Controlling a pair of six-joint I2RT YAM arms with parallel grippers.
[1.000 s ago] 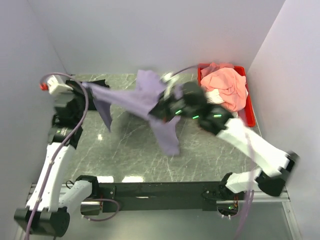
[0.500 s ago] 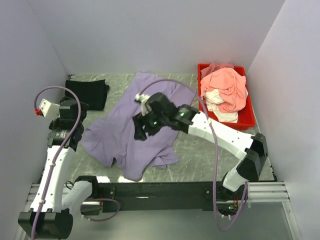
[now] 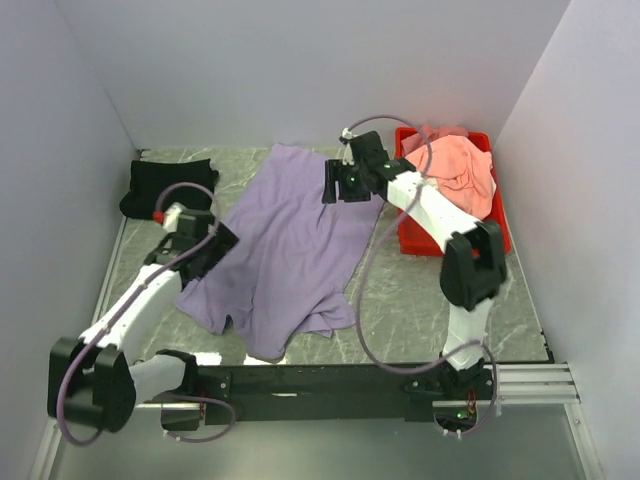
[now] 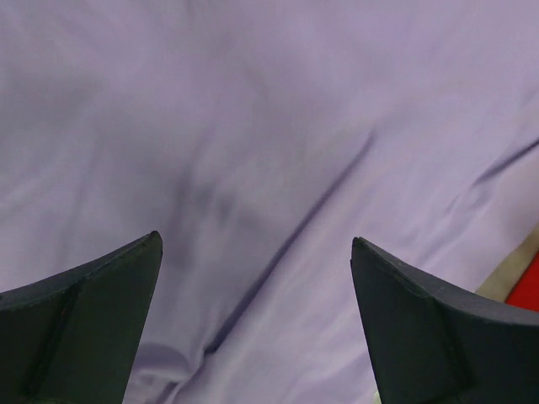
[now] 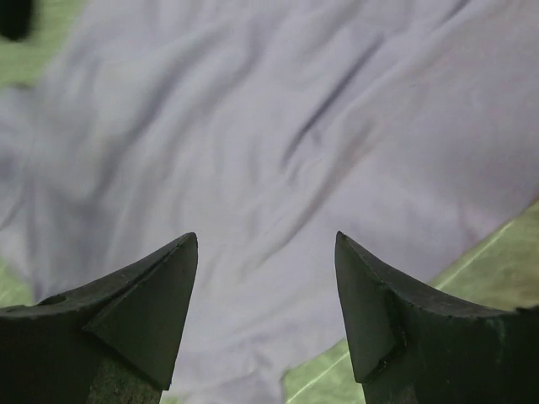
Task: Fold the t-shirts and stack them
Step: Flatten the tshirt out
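A spread shirt (image 3: 290, 240) lies in the middle of the table (image 3: 420, 300); a folded shirt (image 3: 170, 185) sits far left; a tray (image 3: 500, 236) far right holds heaped shirts (image 3: 455, 170).

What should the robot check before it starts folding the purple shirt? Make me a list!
1. Left gripper open and holding nothing: ok.
2. Right gripper open and holding nothing: ok.
3. Lavender shirt spread out on the table: ok.
4. Lavender shirt lying smooth: not ok, it is wrinkled and its near edge is rumpled.
5. Black shirt set aside in the far left corner: ok.
6. Salmon-pink shirt waiting in the red tray: ok.
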